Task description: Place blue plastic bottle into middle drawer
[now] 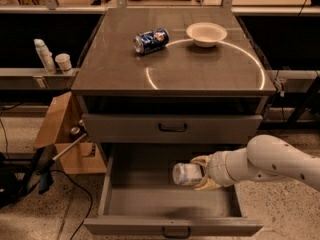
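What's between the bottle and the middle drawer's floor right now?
Nothing. The camera view shows only bare floor and a shadow in the open drawer under the bottle, which the gripper holds above it.

floor [295, 219]: speckled stone | grey cabinet [125, 74]: shiny top | cardboard box [52, 126]: left | gripper [198, 174]: low, before cabinet

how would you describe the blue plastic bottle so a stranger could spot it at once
Find the grey cabinet and its pulled-out middle drawer. Over the drawer's floor, the gripper, reaching in from the right, holds the blue plastic bottle sideways. It is clear with a pale label, unlike the dark blue soda can lying on the cabinet top.
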### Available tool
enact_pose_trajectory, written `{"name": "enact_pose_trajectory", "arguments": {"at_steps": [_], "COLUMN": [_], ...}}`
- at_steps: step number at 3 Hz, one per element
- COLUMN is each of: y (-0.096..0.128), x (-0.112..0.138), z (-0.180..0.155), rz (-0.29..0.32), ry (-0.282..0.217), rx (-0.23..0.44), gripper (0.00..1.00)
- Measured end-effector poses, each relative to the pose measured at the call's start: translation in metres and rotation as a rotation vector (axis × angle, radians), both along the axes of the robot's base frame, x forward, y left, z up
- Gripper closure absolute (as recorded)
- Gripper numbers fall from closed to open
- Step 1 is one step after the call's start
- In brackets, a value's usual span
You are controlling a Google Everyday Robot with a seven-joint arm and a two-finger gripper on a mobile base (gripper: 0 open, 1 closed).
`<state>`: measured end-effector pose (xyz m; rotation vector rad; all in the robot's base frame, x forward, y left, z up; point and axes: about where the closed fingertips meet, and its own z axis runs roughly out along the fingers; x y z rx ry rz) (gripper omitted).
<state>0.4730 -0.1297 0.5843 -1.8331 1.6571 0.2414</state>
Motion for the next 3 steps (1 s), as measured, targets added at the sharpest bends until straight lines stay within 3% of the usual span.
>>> {"name": "enact_pose_trajectory", "arguments": {"at_steps": [3], "y": [-0.007], "x": [0.004], "z": [-0.069], "rz": [-0.037], "ry": [0.12], "rx": [0.017], "gripper": [1.0]}}
